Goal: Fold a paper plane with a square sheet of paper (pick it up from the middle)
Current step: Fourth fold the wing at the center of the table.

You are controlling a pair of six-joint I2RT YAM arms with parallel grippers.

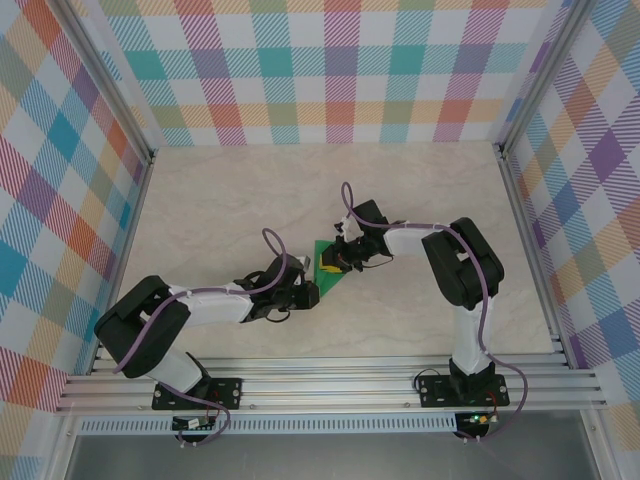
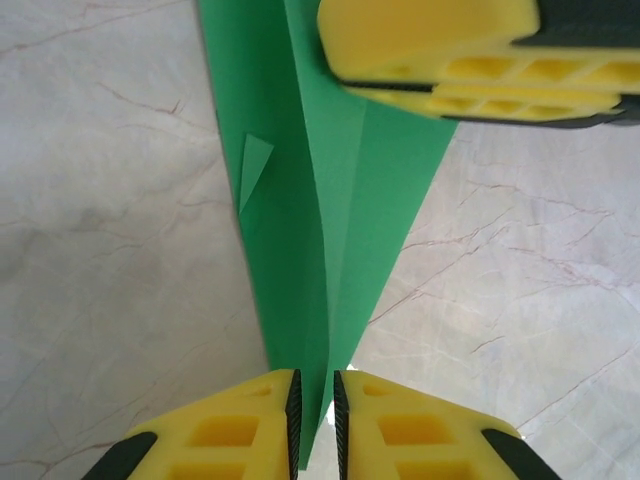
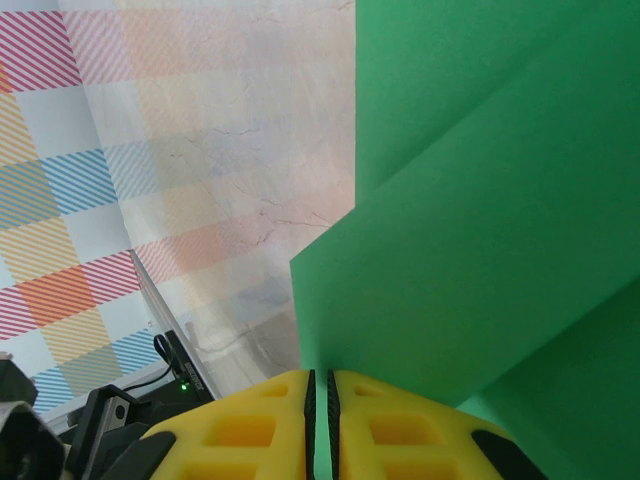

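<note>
Paper plane (image 1: 328,278) (half-folded, bright green) sits at the middle of the tabletop (image 1: 250,190). Its long axis slants from near-left to far-right, with the narrow tip toward the left tool (image 2: 315,385), which pinches it. The right tool (image 3: 322,385) clamps the wide end.

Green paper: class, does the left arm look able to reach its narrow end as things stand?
Probably yes: the left gripper is closed on the green paper at its narrow end, and the right gripper holds the wider end, well clear.
</note>
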